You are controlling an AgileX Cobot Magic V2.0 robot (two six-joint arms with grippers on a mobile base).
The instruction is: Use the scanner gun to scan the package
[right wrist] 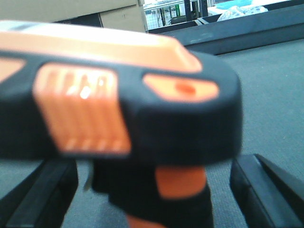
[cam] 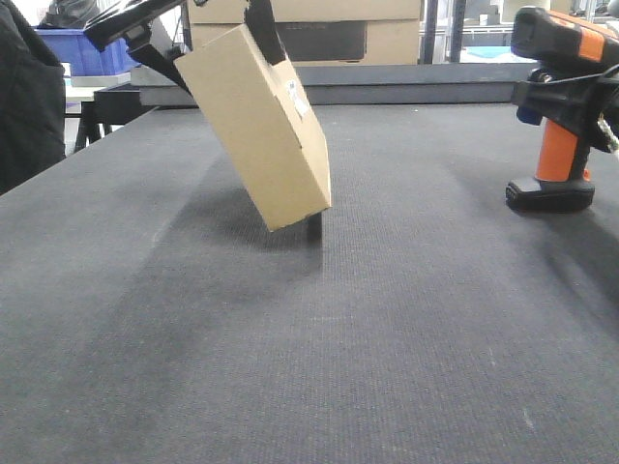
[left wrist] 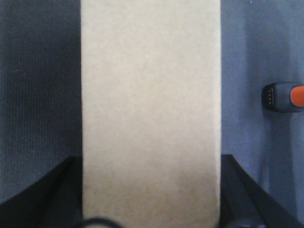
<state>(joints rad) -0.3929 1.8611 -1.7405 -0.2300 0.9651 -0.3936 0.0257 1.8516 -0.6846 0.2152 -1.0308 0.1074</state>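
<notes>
Cardboard package (cam: 256, 126): tilted, 11 o'clock, clamped by left gripper (left wrist: 149, 161)
Scanner gun (cam: 564, 116): 3 o'clock; right gripper (right wrist: 154, 166) closure unclear

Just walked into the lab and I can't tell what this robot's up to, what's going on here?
The left hand grips the package and holds it at a tilt, its lower corner close to the dark table mat. The scanner gun stands on its base off to the right, with the right hand open around its handle, not clamped. By the look of it, no scan is under way yet.
</notes>
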